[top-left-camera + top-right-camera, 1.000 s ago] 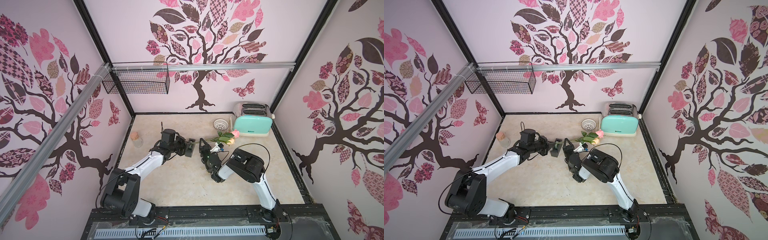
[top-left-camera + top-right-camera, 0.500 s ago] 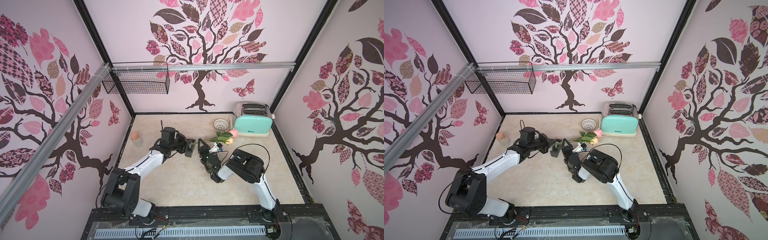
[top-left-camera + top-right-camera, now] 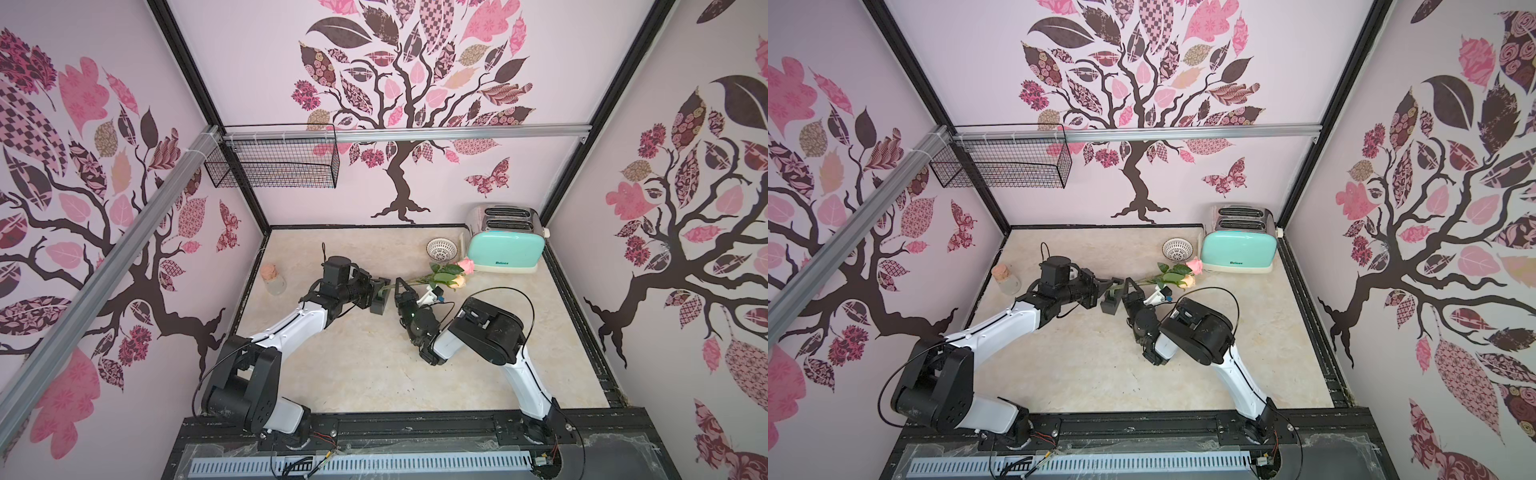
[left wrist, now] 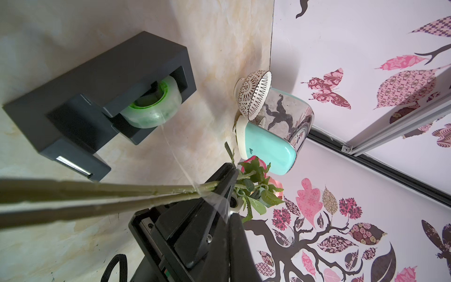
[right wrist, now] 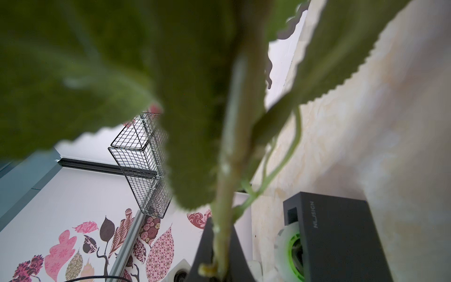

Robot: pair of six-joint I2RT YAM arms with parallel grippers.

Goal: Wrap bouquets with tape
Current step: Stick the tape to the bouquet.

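Note:
The bouquets (image 3: 446, 276) (image 3: 1177, 274) are held off the table, blooms toward the toaster and stems (image 4: 97, 193) pointing left. My right gripper (image 3: 400, 284) (image 3: 1129, 284) (image 5: 219, 258) is shut on the stems (image 5: 227, 171). The tape (image 4: 151, 109) (image 5: 285, 246) sits in its black dispenser (image 3: 379, 302) (image 3: 1112, 300) on the table just below the stems. A clear strand runs from the roll across the stems to my left gripper (image 3: 379, 286) (image 3: 1111, 284) (image 4: 225, 207), which is shut on the strand's end. Leaves fill most of the right wrist view.
A mint toaster (image 3: 505, 251) stands at the back right with a white mesh bowl (image 3: 441, 249) beside it. A corked jar (image 3: 274, 280) stands by the left wall. A black wire basket (image 3: 274, 162) hangs on the back wall.
Both grippers and the stems have shifted very slightly to the left. Both grips are unchanged.

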